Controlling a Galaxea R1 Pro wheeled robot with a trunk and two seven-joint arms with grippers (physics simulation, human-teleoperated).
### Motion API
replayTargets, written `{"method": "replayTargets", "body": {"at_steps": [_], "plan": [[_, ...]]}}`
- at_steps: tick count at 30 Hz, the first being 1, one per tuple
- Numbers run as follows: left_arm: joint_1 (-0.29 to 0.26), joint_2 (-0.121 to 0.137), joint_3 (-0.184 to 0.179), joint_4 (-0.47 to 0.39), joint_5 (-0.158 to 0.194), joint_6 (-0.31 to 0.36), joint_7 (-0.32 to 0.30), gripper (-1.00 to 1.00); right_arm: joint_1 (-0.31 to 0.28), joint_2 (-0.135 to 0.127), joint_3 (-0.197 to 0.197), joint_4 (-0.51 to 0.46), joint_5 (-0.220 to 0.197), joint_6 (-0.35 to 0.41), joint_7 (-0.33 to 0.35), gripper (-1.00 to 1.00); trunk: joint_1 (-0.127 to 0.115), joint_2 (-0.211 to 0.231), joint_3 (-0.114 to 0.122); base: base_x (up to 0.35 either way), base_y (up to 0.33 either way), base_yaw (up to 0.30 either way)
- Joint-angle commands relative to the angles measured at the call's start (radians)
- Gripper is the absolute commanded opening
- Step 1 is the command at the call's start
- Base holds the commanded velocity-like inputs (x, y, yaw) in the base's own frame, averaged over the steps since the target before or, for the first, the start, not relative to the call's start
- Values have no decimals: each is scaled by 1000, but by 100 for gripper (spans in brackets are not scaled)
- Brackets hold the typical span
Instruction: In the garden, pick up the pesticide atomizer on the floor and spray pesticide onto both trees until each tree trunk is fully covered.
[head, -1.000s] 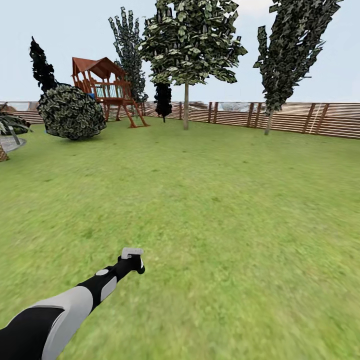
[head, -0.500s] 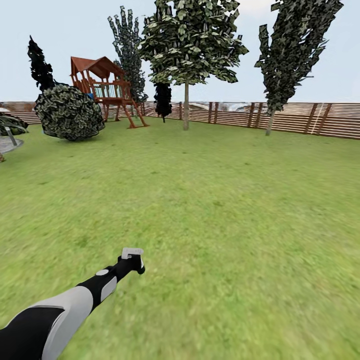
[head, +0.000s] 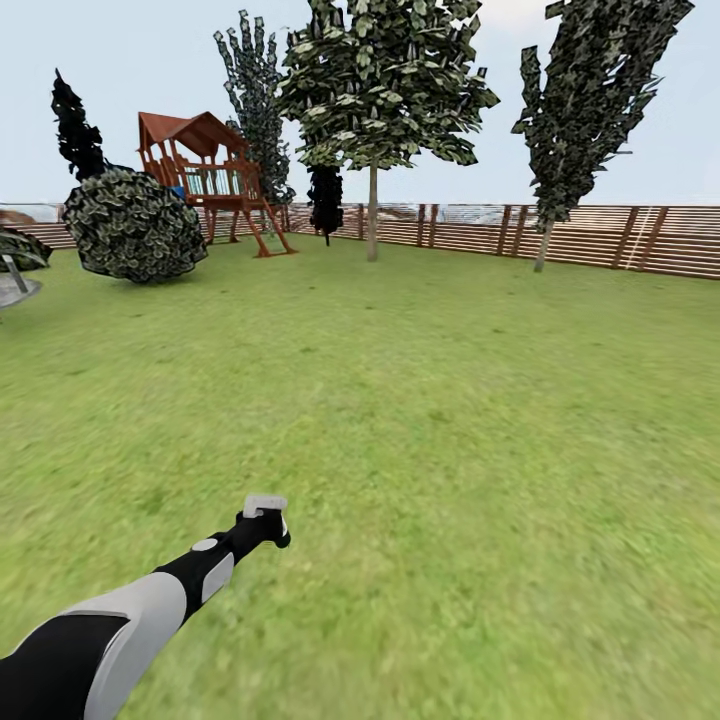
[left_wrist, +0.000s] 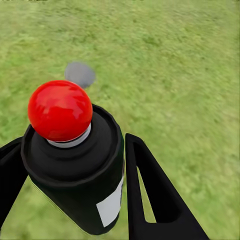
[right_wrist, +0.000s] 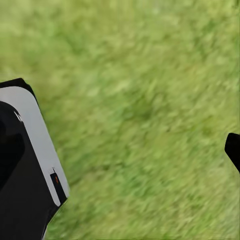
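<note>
In the left wrist view we see our left gripper (left_wrist: 75, 165) closed around the pesticide atomizer (left_wrist: 75, 170), a dark can with a red ball on top, one black finger pressed on each side of its body. In the head view the left gripper (head: 265, 520) hangs low above the lawn (head: 450, 400). Several trees (head: 385, 80) stand far off by the wooden fence (head: 600, 238). Of our right gripper (right_wrist: 232, 150) we see only a dark tip over grass, so we cannot tell its opening.

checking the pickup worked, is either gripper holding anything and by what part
The left gripper holds the pesticide atomizer by its dark body, a finger on each side, red knob free. The right gripper's state cannot be told.
</note>
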Motion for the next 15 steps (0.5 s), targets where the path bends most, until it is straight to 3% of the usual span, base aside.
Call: {"method": "replayTargets", "body": {"at_steps": [1,15], "plan": [[0,0,1,0,0,0,0,-100,0,0,0,0,0,0,0,100,0,0,0,350,0,0],[0,1,1,0,0,0,0,-100,0,0,0,0,0,0,0,100,0,0,0,350,0,0]]}}
